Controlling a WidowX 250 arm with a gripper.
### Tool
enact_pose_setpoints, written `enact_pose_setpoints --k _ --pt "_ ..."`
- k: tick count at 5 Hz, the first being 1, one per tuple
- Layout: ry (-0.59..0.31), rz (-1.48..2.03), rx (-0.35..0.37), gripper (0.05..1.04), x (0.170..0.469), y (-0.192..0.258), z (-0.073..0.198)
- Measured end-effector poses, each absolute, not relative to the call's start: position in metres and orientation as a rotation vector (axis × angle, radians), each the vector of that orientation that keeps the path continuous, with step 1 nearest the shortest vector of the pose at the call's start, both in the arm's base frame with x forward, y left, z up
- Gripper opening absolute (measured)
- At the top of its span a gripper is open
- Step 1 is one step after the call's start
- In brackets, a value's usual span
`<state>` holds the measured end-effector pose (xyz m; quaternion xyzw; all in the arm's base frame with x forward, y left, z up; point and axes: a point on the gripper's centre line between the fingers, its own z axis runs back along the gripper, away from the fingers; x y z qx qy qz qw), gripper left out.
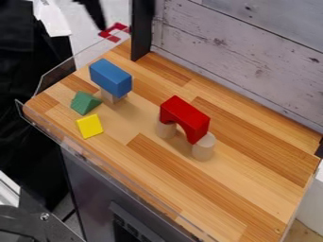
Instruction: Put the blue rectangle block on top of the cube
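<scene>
You have the wooden tabletop [252, 189] running from upper left to lower right, with the weathered board wall [240, 56] along its far edge and a transparent guard [74, 64] along its left end, a similar strip following the near edge. Note the black post [142, 30] upright against the wall's left end; it borders your room behind the blocks. The gripper [95, 13] is at the top edge of the view, left of the post and well apart from all the blocks; you cannot tell how far open it is or whether it has hold of anything. Your red arch [185, 118] sits near mid-table, bridging 2 pale cylinders, 1 at left [166, 130] and 1 at right [203, 147]. A broad stretch of boards extends from there to the right end. Your blue rectangle block [110, 78] rests lengthwise on the cube [112, 96], near the left end, overhanging it on 2 opposite sides. Between this stack and the near edge lie the green triangular block [84, 102], just beside the cube, and the yellow block [89, 126], closer to the near guard. A wide strip of wood separates stack and arch.
</scene>
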<state>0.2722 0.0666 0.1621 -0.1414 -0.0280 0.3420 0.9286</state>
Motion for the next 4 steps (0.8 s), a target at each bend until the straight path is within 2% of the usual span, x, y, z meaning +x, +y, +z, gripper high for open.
enact_pose_setpoints --k 2,3,4 --pt "-0.005 0.212 -0.162 0.999 0.283 0.013 0.152" --pt "0.036 -0.057 -0.159 0.999 0.275 -0.003 0.138" --pt "0.063 -0.202 -0.233 0.999 0.267 -0.005 0.13"
